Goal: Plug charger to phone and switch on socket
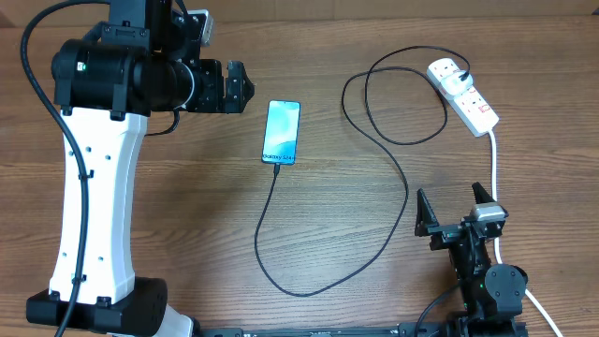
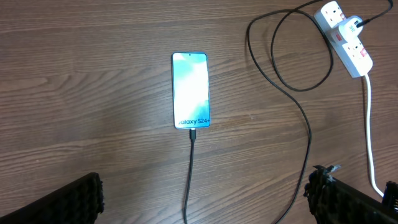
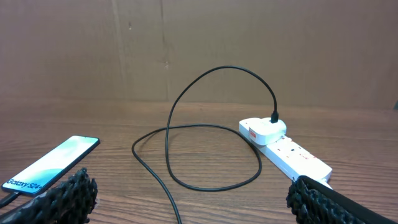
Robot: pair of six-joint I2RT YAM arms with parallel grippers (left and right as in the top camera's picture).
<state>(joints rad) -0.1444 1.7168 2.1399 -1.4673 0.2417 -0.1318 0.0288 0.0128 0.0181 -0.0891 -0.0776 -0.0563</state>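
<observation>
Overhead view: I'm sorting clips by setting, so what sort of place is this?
Probably a robotics lab or test bench: a wood-grain table with the left arm and right arm at one side, a plain brown board behind, and the phone, charger and socket laid out.

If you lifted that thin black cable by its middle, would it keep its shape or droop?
Probably droop: the cable lies in loose curves and a loop, so it looks floppy. It seems light, being very thin. Pulling it might drag the phone, since one end meets the phone's edge.
</observation>
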